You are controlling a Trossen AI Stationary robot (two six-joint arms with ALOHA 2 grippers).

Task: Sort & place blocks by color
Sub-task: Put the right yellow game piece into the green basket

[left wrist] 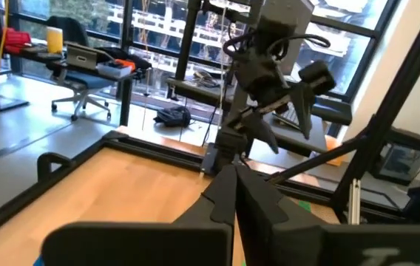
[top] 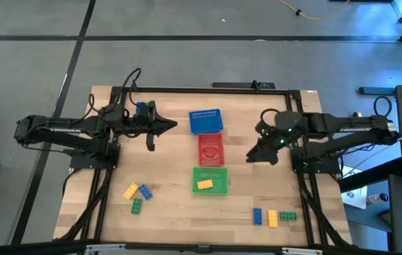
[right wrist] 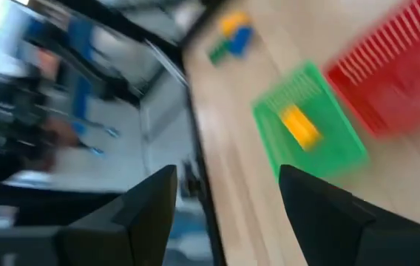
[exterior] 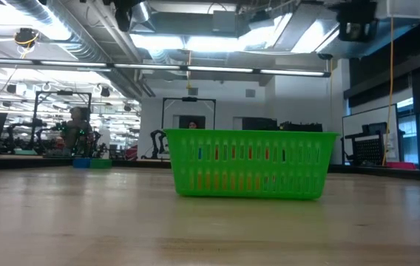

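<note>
Three mesh baskets stand in a row at the table's middle: blue (top: 206, 121) farthest, red (top: 211, 148), and green (top: 209, 179) nearest. A yellow block (top: 204, 185) lies in the green basket (right wrist: 310, 125). Yellow (top: 131, 190), blue (top: 144, 191) and green (top: 137, 205) blocks lie on the table at the near left. Another blue (top: 257, 216), yellow (top: 272, 218) and green (top: 288, 215) block lie at the near right. My left gripper (top: 169, 126) is shut and empty, held above the table left of the blue basket. My right gripper (top: 254, 156) is open and empty, right of the red basket.
A black frame (top: 201, 89) runs around the tabletop's far and side edges. Bare wood lies between the baskets and each group of blocks. In the low view the green basket (exterior: 251, 162) and, at far left, a blue and a green block show, standing on the table.
</note>
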